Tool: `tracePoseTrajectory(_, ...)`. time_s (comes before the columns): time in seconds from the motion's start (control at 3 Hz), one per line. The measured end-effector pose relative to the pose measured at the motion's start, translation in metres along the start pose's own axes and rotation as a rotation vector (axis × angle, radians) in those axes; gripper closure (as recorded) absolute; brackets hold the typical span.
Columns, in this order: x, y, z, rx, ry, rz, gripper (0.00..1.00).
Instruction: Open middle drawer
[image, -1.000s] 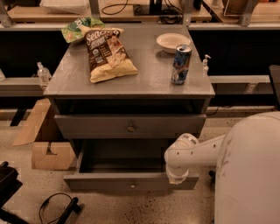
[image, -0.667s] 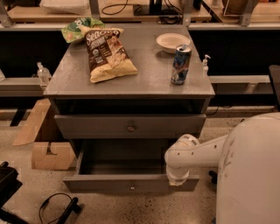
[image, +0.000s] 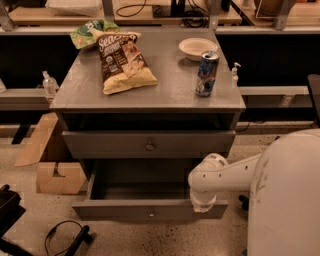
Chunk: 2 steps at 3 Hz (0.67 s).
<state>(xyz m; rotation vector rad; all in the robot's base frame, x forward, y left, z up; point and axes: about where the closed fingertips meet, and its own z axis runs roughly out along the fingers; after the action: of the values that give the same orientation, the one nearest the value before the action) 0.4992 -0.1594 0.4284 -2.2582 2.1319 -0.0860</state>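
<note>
**Middle drawer**, below the shut upper drawer, stands pulled well out with its grey interior exposed. The task appears essentially done, with only letting go and backing the arm away left. The pincer hangs at the right end of the drawer's front panel; whether it is wide or narrow cannot be told. On the table, the chip bag bears script beginning "Sea"; the label on the can is unreadable.

Nothing shifted in that last second: the middle drawer sat pulled out exactly as far, and the arm held below the tabletop's front right corner, its gripper in sight.
</note>
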Motion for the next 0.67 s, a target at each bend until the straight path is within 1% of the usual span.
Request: tracePoseTrajectory(0.67,0.0000,0.0000,0.0000,0.000,0.000,0.000,1.00)
